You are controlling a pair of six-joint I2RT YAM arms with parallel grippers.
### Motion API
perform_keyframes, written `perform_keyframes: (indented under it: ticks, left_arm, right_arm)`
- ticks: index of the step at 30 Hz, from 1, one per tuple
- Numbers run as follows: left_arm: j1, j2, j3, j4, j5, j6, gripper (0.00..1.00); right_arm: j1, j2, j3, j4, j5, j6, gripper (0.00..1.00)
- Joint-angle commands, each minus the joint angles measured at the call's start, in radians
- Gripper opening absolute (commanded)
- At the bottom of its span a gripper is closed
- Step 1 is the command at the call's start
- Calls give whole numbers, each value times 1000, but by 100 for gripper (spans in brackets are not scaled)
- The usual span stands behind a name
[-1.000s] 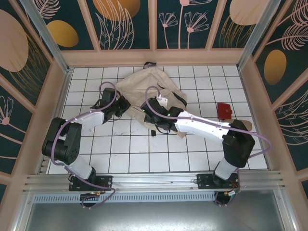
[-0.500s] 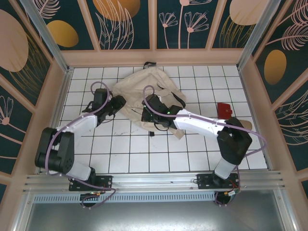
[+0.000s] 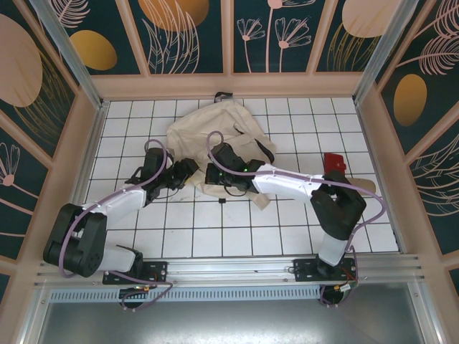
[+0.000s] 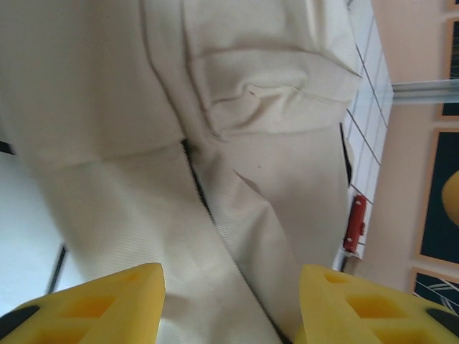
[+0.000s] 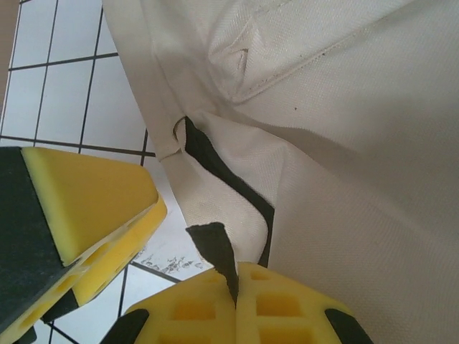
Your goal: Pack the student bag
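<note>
Seemingly early stage: bag (image 3: 215, 125) crumpled on worktop (image 3: 186, 229); right gripper (image 5: 235, 294) clamped on its black tab (image 5: 215, 247); left gripper (image 4: 229, 308) gaping at fabric; red item (image 3: 333, 162) far right, unpacked.

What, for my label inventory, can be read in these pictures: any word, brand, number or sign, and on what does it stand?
No text can be read in these pictures.
The student bag: plain beige fabric, no label or brand seen.
Faint dark marks on a white tile: too blurred to read.
The red object: too small to tell any print.
</note>
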Motion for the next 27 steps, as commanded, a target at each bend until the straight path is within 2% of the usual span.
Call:
perform_keyframes:
  ticks: [1, 10, 13, 17, 20, 27]
  left_arm:
    - [-21, 25, 2, 75, 36, -76, 52]
    - [-50, 76, 1, 118, 38, -127, 48]
    - [-52, 86, 2, 133, 41, -135, 40]
    - [-52, 96, -1, 146, 51, -137, 15]
    - [-52, 91, -7, 143, 48, -125, 1]
    - [-52, 73, -15, 144, 48, -106, 0]
  right_arm:
    - [-1, -92, -51, 76, -28, 13, 0]
    - [-2, -186, -160, 126, -65, 12, 0]
    - [-1, -169, -157, 132, -76, 18, 0]
    - [-1, -143, -135, 118, -77, 29, 0]
    - [-2, -123, -111, 112, -69, 38, 0]
    - [14, -39, -10, 73, -10, 40, 0]
